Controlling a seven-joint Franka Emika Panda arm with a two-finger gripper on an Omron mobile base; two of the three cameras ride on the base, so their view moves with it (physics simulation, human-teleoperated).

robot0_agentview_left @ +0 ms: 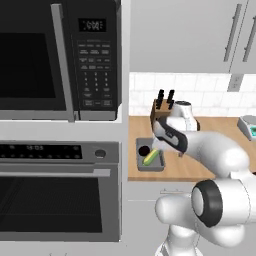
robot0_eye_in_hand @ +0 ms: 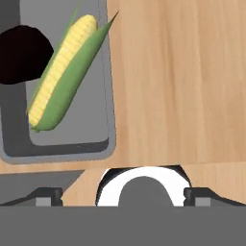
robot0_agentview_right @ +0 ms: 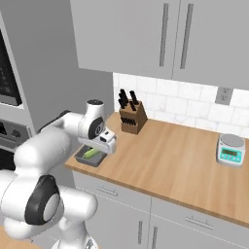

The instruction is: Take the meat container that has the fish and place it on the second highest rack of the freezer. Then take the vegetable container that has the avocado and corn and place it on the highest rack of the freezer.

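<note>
The vegetable container (robot0_agentview_left: 141, 165) is a shallow grey tray at the left end of the wooden counter, close to the front edge. In it lie a yellow corn (robot0_agentview_left: 151, 157) cob with green husk and a dark avocado (robot0_agentview_left: 144, 150). The hand view shows the corn (robot0_eye_in_hand: 65, 72), the avocado (robot0_eye_in_hand: 23, 60) and the container's rim (robot0_eye_in_hand: 111, 120) at upper left. My gripper (robot0_agentview_left: 159, 146) (robot0_agentview_right: 108, 146) (robot0_eye_in_hand: 122, 196) hovers open just above the container's right side, over bare wood, with nothing between its fingers. The meat container with the fish and the freezer are out of view.
A knife block (robot0_agentview_left: 161, 109) (robot0_agentview_right: 132, 117) stands at the tiled back wall behind the container. A kitchen scale (robot0_agentview_right: 230, 149) sits far right on the counter (robot0_agentview_right: 175, 165). A microwave (robot0_agentview_left: 60, 60) and a wall oven (robot0_agentview_left: 60, 195) fill the left. Wall cabinets (robot0_agentview_right: 165, 39) hang overhead.
</note>
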